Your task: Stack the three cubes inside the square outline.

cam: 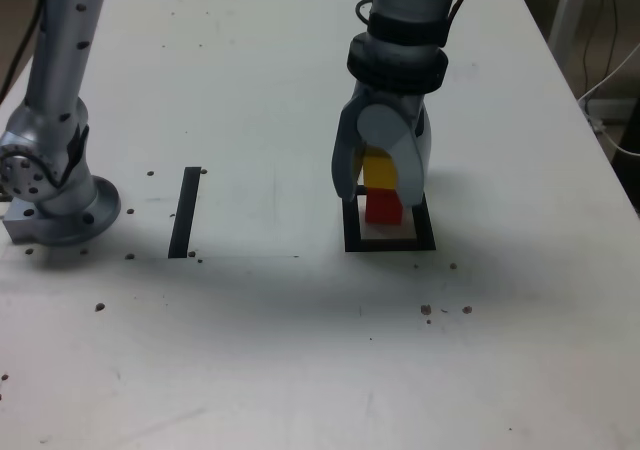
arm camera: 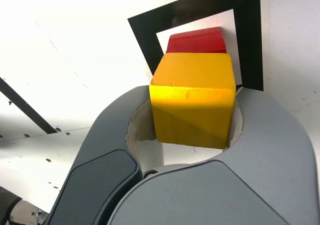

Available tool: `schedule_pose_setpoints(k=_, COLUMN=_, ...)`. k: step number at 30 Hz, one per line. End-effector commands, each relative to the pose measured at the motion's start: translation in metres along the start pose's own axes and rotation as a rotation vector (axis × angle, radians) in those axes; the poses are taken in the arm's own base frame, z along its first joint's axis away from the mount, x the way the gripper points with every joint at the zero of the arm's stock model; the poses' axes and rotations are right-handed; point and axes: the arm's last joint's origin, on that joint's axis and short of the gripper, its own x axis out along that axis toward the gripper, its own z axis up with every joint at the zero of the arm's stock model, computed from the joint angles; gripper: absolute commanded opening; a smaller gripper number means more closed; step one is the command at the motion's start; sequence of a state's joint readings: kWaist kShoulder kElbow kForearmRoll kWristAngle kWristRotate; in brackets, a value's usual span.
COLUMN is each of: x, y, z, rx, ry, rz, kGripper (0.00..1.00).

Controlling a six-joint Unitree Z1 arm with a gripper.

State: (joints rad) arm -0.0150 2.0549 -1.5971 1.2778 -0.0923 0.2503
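Two cubes show — pincer (cam: 384, 175) grasping yellow cube (arm camera: 194, 99), half-hiding red cube (arm camera: 197, 40).

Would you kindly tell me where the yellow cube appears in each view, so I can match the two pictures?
Exterior view: the yellow cube sits right of centre, gripped in the hand, directly above the red cube.
Wrist view: the yellow cube fills the middle, between the hand's grey jaws.
Shared landmark: the black square outline around the red cube.
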Motion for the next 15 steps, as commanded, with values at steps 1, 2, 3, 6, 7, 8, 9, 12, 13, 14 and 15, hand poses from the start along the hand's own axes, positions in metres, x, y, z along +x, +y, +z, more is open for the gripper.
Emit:
schedule_pose_setpoints(k=1, x=0.0014, y=0.0004, z=-0.0001, rx=0.000, ry=0.003, rz=-0.004, kGripper=0.30)
schedule_pose_setpoints(k=2, x=0.0017, y=0.0004, z=-0.0003, rx=0.000, ry=0.003, rz=-0.004, kGripper=0.30)
schedule_pose_setpoints(k=3, x=0.0020, y=0.0003, z=-0.0004, rx=0.000, ry=0.003, rz=-0.005, kGripper=0.30)
schedule_pose_setpoints(k=6, x=0.0036, y=0.0003, z=-0.0006, rx=0.001, ry=0.004, rz=-0.008, kGripper=0.30)
schedule_pose_setpoints(k=7, x=0.0043, y=0.0003, z=-0.0006, rx=0.002, ry=0.004, rz=-0.009, kGripper=0.30)
schedule_pose_setpoints(k=8, x=0.0050, y=0.0004, z=-0.0005, rx=0.003, ry=0.004, rz=-0.010, kGripper=0.30)
schedule_pose_setpoints(k=9, x=0.0057, y=0.0004, z=-0.0003, rx=0.003, ry=0.003, rz=-0.011, kGripper=0.30)
schedule_pose_setpoints(k=12, x=0.0075, y=0.0006, z=0.0005, rx=0.007, ry=-0.003, rz=-0.013, kGripper=0.32)
schedule_pose_setpoints(k=13, x=0.0080, y=0.0007, z=0.0007, rx=0.008, ry=-0.004, rz=-0.013, kGripper=0.36)
schedule_pose_setpoints(k=14, x=0.0084, y=0.0007, z=0.0011, rx=0.011, ry=-0.007, rz=-0.014, kGripper=0.43)
schedule_pose_setpoints(k=15, x=0.0087, y=0.0007, z=0.0015, rx=0.014, ry=-0.011, rz=-0.015, kGripper=0.51)
